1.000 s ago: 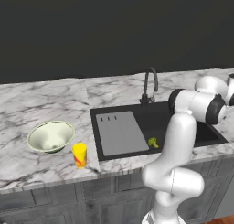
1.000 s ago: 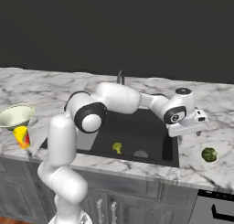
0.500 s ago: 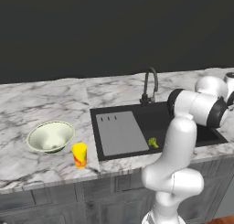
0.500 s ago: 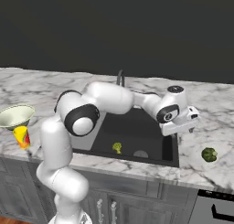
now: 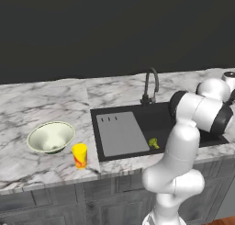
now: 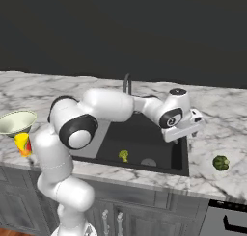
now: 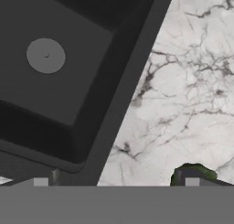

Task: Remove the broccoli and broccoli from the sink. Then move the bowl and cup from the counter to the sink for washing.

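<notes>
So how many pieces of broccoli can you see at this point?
2. One yellowish-green broccoli floret lies in the sink, near its front wall. The darker floret sits out on the counter, to the right of the basin. Nothing suggests another is hidden.

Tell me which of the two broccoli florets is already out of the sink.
The darker green broccoli, lying on the counter right of the sink. The yellowish-green broccoli sits inside the basin.

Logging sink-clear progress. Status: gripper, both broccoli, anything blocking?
Gripper over the sink's right edge, carrying nothing; open or shut unclear. Dark broccoli out on the counter. Yellowish broccoli in the basin, nothing on it.
</notes>
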